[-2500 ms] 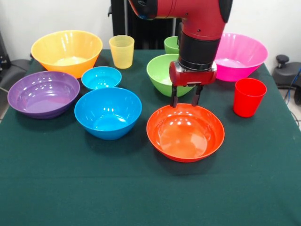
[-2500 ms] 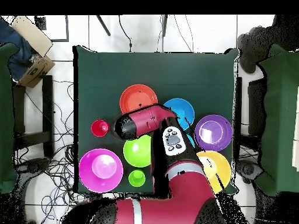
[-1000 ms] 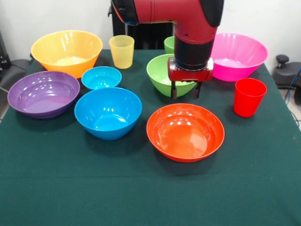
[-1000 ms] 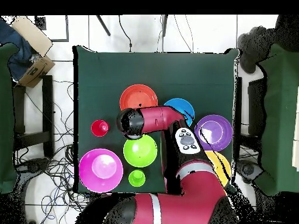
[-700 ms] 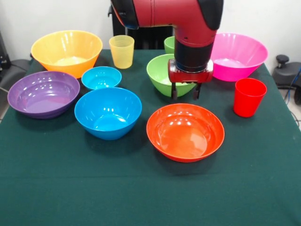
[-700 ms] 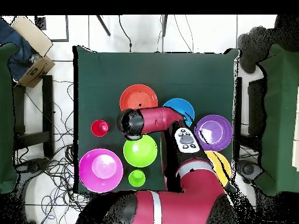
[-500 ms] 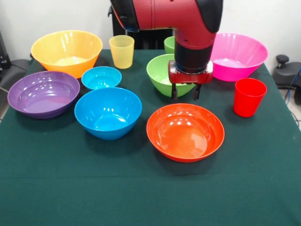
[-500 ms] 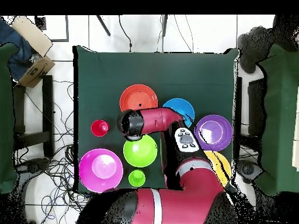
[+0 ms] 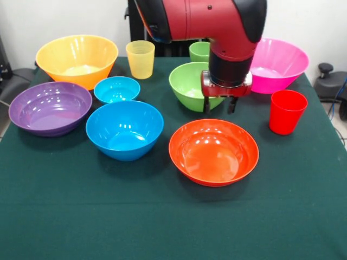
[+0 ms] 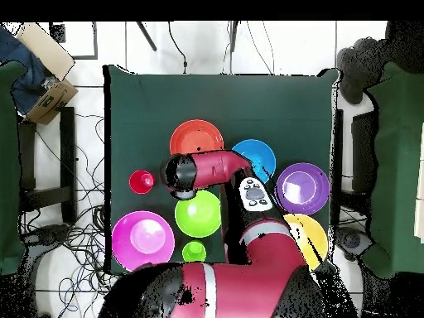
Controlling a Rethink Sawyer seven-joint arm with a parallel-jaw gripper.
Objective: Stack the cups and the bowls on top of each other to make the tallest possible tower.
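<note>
No tower yet: all 7 bowls and 3 cups sit apart on the surface (image 9: pixel 162 216). The hand (image 9: pixel 219 107), empty and spread, hangs between green bowl (image 9: pixel 190 85) and red-orange bowl (image 9: pixel 213 151)

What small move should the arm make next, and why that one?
Probably a short drop of the end effector onto the far rim of the red-orange bowl to grip it. It hangs open and empty just above that rim, in front of the green bowl, and every bowl sits apart on the table; nothing is stacked yet.
</note>
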